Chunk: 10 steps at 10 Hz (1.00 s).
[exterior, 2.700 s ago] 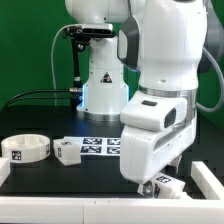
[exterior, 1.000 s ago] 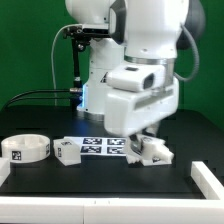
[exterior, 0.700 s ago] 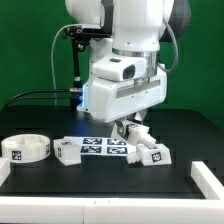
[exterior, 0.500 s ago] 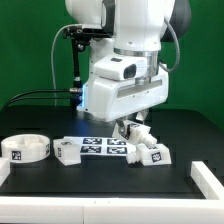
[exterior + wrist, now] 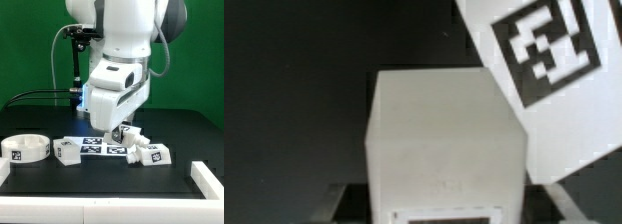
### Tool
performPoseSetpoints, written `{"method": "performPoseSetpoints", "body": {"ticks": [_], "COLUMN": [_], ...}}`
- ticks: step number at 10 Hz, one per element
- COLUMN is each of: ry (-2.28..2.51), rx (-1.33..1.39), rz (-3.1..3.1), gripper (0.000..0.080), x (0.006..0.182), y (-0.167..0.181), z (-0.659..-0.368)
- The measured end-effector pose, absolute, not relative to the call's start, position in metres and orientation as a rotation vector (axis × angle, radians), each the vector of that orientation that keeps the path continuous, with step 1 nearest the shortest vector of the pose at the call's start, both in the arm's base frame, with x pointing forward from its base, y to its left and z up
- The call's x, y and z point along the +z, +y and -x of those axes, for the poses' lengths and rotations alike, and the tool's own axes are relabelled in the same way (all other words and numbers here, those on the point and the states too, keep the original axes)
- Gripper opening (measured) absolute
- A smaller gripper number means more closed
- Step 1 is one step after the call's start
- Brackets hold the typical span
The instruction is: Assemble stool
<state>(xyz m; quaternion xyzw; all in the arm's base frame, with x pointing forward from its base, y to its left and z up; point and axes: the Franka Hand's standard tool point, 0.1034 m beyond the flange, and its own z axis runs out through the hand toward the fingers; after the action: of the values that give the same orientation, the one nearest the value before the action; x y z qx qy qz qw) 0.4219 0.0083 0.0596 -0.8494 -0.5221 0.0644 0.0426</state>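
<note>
The gripper (image 5: pixel 124 136) is hanging low over the black table (image 5: pixel 195 140), at the left edge of a cluster of stool legs (image 5: pixel 152 153) lying toward the exterior view's right. In the wrist view, a plain white leg (image 5: pixel 438 130) is held between the fingers, with the marker board (image 5: pixel 553 60) just beside it. The jaws are standing partly open, pinching the leg. The round seat (image 5: pixel 25 148) is sitting well apart at the exterior view's left, and another leg (image 5: pixel 67 150) is lying between it and the marker board (image 5: pixel 100 146).
</note>
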Motion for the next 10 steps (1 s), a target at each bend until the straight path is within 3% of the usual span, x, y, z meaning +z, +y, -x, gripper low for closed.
{"method": "performPoseSetpoints", "body": {"ticks": [2, 7, 10], "ry": [-1.600, -2.326, -2.446], "rx": [0.198, 0.166, 0.181], "rz": [2.597, 1.894, 1.743], "gripper": [0.0333, 0.0333, 0.0333], "x": [0.059, 0.056, 0.055], "y": [0.010, -0.005, -0.010], "z": [-0.422, -0.422, -0.420]}}
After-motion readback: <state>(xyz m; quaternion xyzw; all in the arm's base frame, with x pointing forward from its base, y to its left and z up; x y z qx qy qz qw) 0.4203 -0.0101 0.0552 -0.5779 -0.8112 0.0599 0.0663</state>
